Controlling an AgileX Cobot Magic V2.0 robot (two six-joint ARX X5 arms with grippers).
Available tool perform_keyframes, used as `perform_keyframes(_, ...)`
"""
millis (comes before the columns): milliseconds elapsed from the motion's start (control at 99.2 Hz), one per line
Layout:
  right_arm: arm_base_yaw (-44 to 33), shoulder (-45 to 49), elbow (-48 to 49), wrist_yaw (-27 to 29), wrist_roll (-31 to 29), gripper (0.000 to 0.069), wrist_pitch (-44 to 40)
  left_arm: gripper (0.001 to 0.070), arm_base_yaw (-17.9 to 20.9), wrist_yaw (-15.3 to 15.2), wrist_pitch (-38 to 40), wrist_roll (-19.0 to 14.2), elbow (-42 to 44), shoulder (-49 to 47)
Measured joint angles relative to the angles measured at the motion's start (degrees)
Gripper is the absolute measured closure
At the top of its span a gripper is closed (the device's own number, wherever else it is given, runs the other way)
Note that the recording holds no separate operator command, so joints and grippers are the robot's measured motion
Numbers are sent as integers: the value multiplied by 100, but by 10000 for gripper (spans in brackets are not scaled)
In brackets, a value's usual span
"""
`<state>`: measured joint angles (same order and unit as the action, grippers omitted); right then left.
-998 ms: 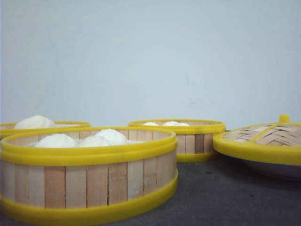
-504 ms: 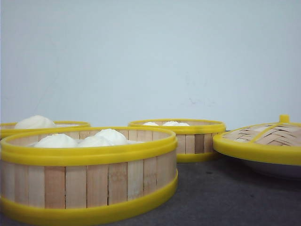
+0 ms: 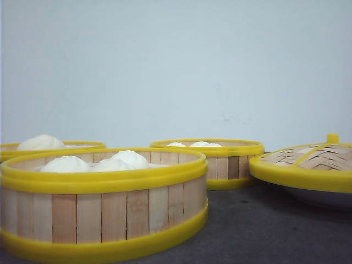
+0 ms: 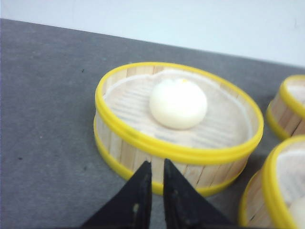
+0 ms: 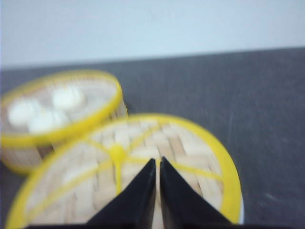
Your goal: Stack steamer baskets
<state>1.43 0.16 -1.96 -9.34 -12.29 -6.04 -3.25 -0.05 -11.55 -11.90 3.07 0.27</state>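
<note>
Three steamer baskets with pale slat walls and yellow rims stand on the dark table. In the front view one basket (image 3: 104,214) is near left, another (image 3: 82,145) behind it at far left, a third (image 3: 225,168) in the middle back. All hold white buns. In the left wrist view my left gripper (image 4: 155,164) is shut and empty, its tips just short of the wall of a basket (image 4: 119,148) with one bun (image 4: 178,103). My right gripper (image 5: 157,162) is shut and empty, hovering over the woven lid (image 5: 71,186). Neither gripper shows in the front view.
The yellow-rimmed woven lid (image 3: 308,165) with its knob (image 3: 332,138) rests on a white plate (image 3: 319,197) at the right. Two more baskets (image 4: 290,105) (image 4: 267,191) crowd the left gripper's side. A basket with three buns (image 5: 66,135) stands beside the lid. A pale wall rises behind the table.
</note>
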Motion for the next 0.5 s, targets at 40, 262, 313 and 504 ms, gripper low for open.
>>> perform_keyframes(40,0,26,-144,-2,-184,682,-15,691,0,0,-66,-177,125,7)
perform_keyframes(262,0,588,-1703,-68,-623,682,-466,691,0,28,-472,-702,1698,378)
perform_keyframes(313,0,857,-2076,-76,-610,682,-695,691,0,31,-719,-651,2118,640)
perform_keyframes(504,0,2197,-3528,-76,-208,682,-2009,691,0,96,-2006,177,3626,1954)
